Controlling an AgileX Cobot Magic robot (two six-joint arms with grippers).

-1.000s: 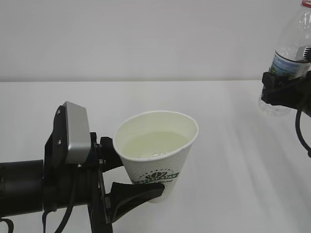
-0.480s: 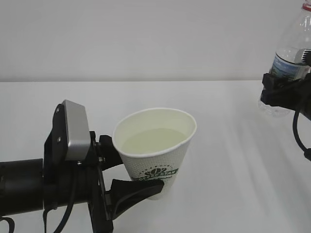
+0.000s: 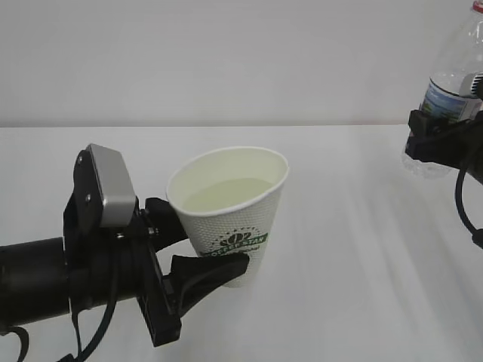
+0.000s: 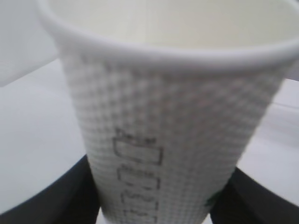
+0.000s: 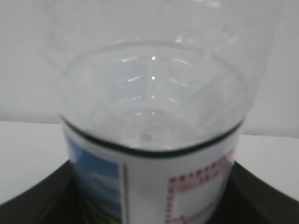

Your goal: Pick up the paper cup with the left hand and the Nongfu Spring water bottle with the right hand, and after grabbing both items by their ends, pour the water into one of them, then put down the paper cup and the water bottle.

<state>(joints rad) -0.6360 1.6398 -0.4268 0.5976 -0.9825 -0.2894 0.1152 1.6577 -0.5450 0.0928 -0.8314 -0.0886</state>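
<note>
In the left gripper (image 3: 202,253), clamped, the paper cup (image 3: 230,211) has shifted left.

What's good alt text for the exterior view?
The left pincer holds a white paper cup with liquid in it, well above a white table. At the right edge, the right pincer grips an upright, clear water bottle around its lower body.

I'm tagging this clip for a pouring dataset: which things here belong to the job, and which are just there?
Part of the job:
paper cup, holding water
Nongfu Spring water bottle
left hand, gripping the cup
right hand, gripping the bottle

Just there:
white table
nothing else lying about
</note>
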